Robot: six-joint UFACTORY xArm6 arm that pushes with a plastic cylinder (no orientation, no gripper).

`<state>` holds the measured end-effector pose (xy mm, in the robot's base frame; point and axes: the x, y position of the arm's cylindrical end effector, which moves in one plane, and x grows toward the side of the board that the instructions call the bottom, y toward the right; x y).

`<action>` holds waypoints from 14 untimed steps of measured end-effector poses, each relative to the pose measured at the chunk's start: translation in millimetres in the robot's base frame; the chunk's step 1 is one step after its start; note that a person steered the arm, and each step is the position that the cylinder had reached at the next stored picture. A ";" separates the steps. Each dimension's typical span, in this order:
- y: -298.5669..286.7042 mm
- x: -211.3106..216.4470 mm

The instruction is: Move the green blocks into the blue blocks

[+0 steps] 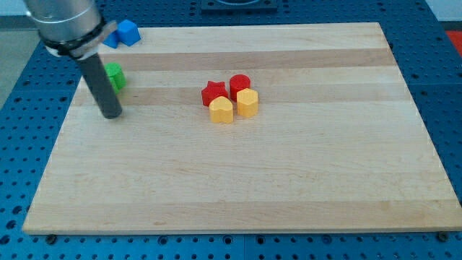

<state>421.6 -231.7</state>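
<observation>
Half done at most: green block (114, 76) near desk's top left corner, close to blue blocks (123, 34) but not touching | my tip (111, 114) just below green, bare rod, nothing to open or shut | count: blue two or so, green one seen, two red blocks (226, 89), two yellow blocks (234, 106) mid-desk

Wooden board (303, 188) carrying at least seven small blocks, placed from my tip (111, 115).

A green block (115, 76) sat just above my tip, partly hidden by the rod, and two blue blocks (125, 33) lay higher at the board's top-left corner. Well to the tip's right clustered a red star (213, 92), red cylinder (240, 84), yellow heart-shaped block (221, 110) and yellow hexagonal block (247, 102).
</observation>
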 end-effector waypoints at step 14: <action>11.6 -123.7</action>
<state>298.0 -220.1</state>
